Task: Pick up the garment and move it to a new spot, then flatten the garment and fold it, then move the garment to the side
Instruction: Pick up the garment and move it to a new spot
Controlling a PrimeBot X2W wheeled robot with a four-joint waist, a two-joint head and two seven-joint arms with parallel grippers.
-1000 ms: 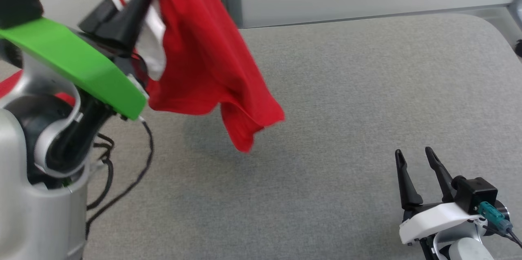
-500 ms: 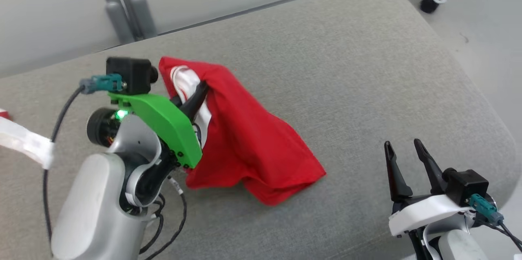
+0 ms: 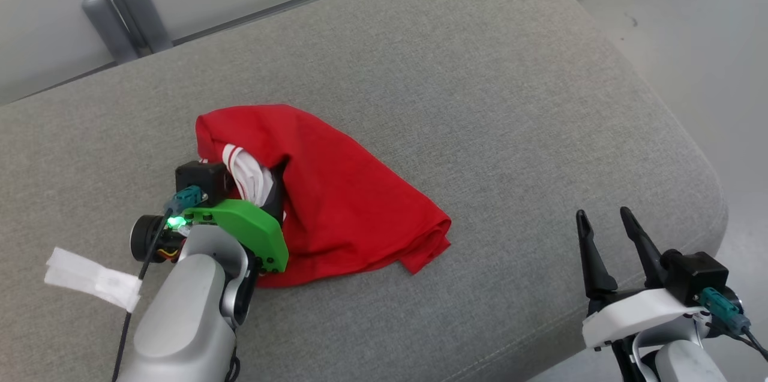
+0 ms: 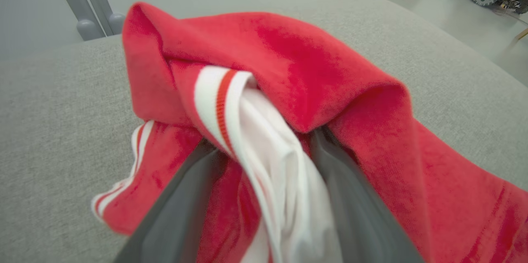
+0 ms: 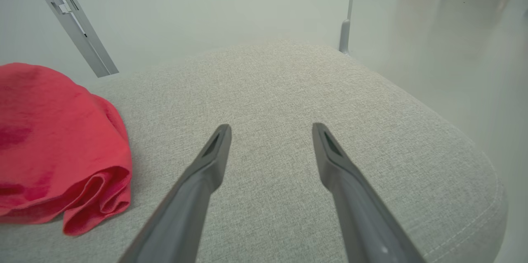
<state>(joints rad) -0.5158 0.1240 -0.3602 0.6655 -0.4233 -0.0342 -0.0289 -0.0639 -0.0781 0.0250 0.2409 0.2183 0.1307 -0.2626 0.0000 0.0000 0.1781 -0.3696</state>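
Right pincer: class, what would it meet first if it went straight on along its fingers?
Probably the bare grey cushion ahead of the right pincer; the red garment lies off to its left.

No text, brand, number or sign legible anywhere: plain red cloth with red-and-white striped trim on the garment [image 3: 336, 202], and a blank white tag [image 3: 90, 277] on the left arm's cable.
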